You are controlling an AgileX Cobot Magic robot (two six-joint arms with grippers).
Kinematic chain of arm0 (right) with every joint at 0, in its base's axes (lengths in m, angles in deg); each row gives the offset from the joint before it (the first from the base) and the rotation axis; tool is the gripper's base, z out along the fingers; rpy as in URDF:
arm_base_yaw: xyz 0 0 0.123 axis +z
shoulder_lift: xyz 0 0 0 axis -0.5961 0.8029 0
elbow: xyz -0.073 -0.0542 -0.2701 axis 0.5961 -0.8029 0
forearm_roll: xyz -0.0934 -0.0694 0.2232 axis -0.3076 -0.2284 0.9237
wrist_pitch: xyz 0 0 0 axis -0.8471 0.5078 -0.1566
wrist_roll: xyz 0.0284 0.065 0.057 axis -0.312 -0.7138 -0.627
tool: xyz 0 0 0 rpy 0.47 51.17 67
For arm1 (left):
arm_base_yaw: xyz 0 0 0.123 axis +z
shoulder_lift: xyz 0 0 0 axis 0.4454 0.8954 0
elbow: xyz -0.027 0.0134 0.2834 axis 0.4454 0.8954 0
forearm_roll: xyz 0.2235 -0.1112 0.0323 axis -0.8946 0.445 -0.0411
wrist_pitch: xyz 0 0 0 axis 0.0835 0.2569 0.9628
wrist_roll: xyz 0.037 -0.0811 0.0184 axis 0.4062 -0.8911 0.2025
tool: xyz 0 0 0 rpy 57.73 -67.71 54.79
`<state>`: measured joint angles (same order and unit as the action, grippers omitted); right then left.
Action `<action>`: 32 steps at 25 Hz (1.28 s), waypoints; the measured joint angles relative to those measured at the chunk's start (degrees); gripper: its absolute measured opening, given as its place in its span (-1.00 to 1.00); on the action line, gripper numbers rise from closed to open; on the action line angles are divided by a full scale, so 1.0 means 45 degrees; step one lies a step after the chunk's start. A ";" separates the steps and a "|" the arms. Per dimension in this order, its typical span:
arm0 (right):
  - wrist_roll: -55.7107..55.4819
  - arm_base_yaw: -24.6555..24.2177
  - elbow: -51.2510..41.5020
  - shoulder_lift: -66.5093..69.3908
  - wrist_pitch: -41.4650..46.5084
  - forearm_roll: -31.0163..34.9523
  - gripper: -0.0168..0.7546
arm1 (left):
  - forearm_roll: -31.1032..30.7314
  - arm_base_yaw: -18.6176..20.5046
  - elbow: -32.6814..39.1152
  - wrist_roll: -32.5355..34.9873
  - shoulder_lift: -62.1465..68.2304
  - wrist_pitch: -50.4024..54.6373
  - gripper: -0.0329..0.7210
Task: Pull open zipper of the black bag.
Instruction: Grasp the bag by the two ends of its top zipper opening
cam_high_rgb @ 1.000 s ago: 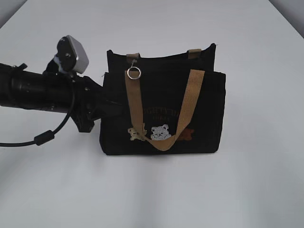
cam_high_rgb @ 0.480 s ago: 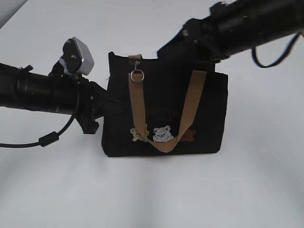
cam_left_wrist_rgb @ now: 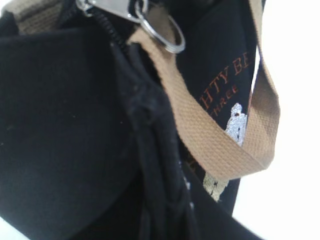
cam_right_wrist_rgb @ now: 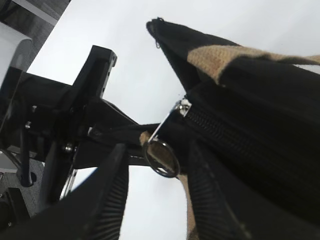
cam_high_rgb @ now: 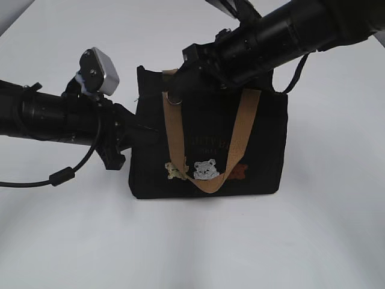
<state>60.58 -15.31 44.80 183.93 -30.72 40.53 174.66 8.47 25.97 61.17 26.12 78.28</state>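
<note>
Exterior view: the black bag [cam_high_rgb: 207, 144] stands mid-surface [cam_high_rgb: 192, 247], wide bare room all round; left claw [cam_high_rgb: 137, 133] pinches its left end. Left wrist view: black bag fabric fills most of the frame, with strap and ring [cam_left_wrist_rgb: 160, 31] in view. Right wrist view: right claw [cam_right_wrist_rgb: 159, 197], jaws apart, straddles the zipper [cam_right_wrist_rgb: 172, 120] pull's ring.

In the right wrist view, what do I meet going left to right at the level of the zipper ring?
Left arm's black gripper → right gripper's near finger → silver ring on the zipper pull → right gripper's other finger → black bag with its closed zipper line.
</note>
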 joint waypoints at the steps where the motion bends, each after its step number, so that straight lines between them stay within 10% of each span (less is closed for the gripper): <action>1: -0.0013 0.0053 0.0025 0.0070 -0.0180 0.0025 -0.13 | 0.0000 0.0000 0.0000 0.0000 0.0000 0.0000 -0.75; 9: -0.0024 0.0324 0.0041 0.0518 -0.1241 0.0684 -0.18 | 0.0022 0.0000 0.0000 -0.0012 0.0015 -0.0100 -0.75; 18: -0.0187 0.0366 0.0041 0.0571 -0.1482 0.0920 -0.86 | 0.0073 0.0000 0.0000 -0.0012 0.0015 -0.0163 -0.75; 23: -0.0605 -0.0019 0.0051 0.0554 -0.0995 0.0888 -0.92 | 0.0073 -0.0012 0.0000 -0.0012 0.0015 -0.0147 -0.75; 32: -0.3800 -0.3124 0.0051 -0.1222 0.1795 -0.3775 -0.96 | 0.0015 -0.0041 0.0000 -0.0012 0.0015 -0.0108 -0.75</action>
<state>43.48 -29.37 45.03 178.43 -22.65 23.54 174.73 8.28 25.97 61.11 26.19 77.80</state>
